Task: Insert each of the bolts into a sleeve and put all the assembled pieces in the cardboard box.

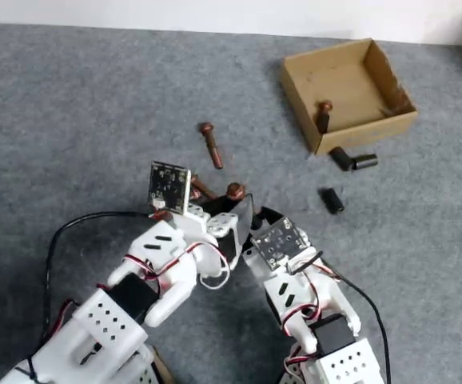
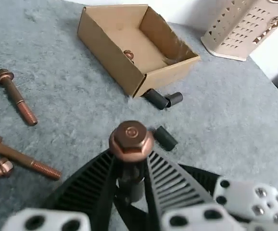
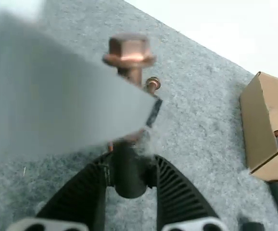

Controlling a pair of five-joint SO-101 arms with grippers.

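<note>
Three spare bolts (image 2: pixel 16 96) lie on the grey tabletop (image 1: pixel 71 120), at about 10 to 11 o'clock from where the two arms meet in the high view. The left fingers (image 2: pixel 93 180) are closed tight on a bolt (image 2: pixel 131 139) just under its head. The right fingers (image 3: pixel 177 192) are clamped around a black sleeve (image 3: pixel 127 180) in line with it. The shank seems to be entering the sleeve's mouth, though a left finger hides part of the joint. To do this well, keep both axes in one line, hold the sleeve steady and feed the bolt straight, easing off if it binds; I would release the bolt only once its head looks seated against the sleeve. Loose sleeves (image 1: pixel 331 200) lie at 2 to 3 o'clock, and the cardboard box (image 1: pixel 367 132) at 1 o'clock holds one finished piece (image 1: pixel 324 116)
</note>
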